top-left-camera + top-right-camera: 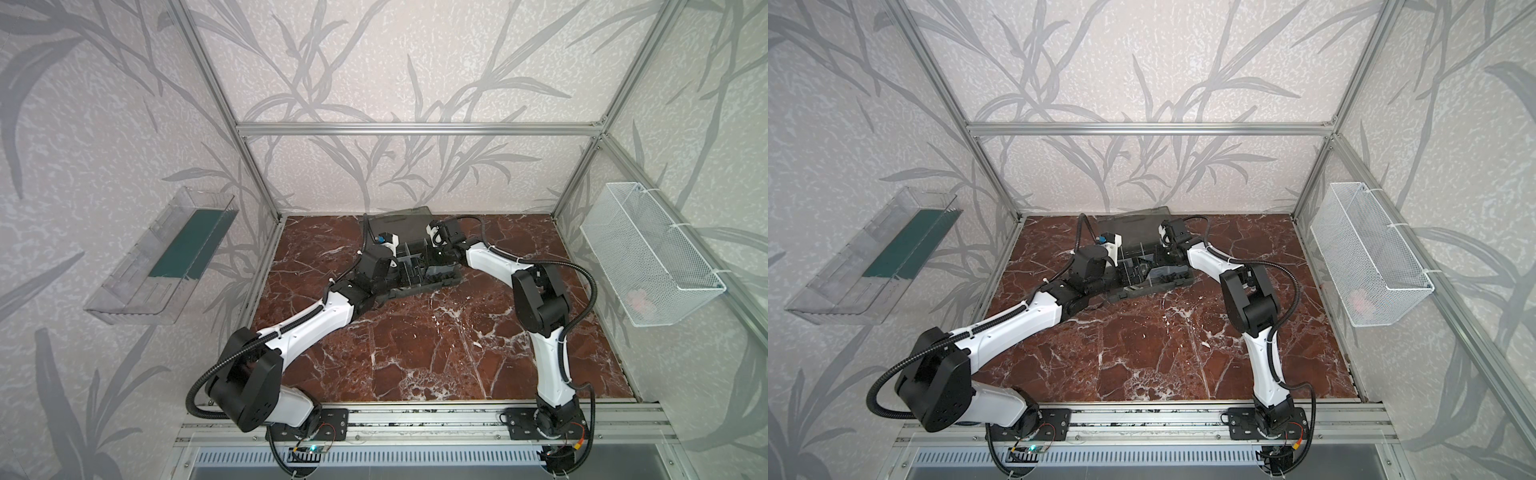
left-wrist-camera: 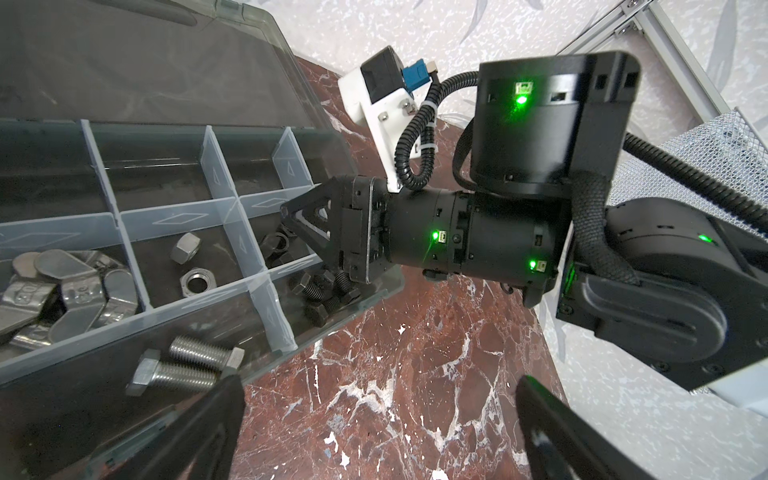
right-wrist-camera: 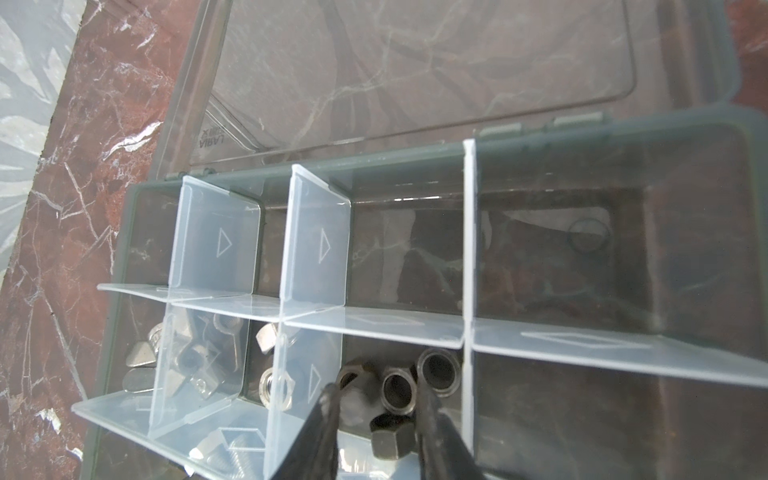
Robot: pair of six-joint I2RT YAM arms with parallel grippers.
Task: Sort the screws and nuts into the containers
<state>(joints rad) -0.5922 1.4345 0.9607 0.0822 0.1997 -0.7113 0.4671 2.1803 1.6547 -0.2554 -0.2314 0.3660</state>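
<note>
Step in hand: by the look of it, you were letting a black nut go among its own kind, with the right gripper (image 3: 378, 399) set low in that compartment.
Doing it well: you needed the fingers fully clear of the nut before lifting, and then a straight rise. A translucent divider (image 3: 291, 395) stood just beside one finger, and a sideways exit could have nudged it or flicked a nut next door.
Left gripper (image 2: 378, 380): it hung over the marble table (image 1: 415, 353) just beside the organizer case (image 1: 432, 284), jaws spread wide and empty.
Organizer case: it sat at the back of the table between your two arms, with its smoky lid (image 3: 415, 62) lying open behind it.
Wing nuts (image 2: 62, 286): silver, heaped in the middle-row compartment farthest from the right gripper.
Silver hex nuts (image 2: 197, 284): two showed in the next compartment along.
Black nuts (image 3: 399, 388): several sat in the compartment after that, under the right gripper.
Silver bolts (image 2: 183, 370): two lay in the front row.
Black bolts (image 2: 324, 297): a cluster lay across a divider from the silver ones.
Back row (image 3: 407, 249): its compartments looked empty.
Right gripper: its fingers stood part-way apart astride the black nuts, and none looked pinched between both.
Wire-mesh basket (image 1: 648, 257): it hung on the right wall, out of play.
</note>
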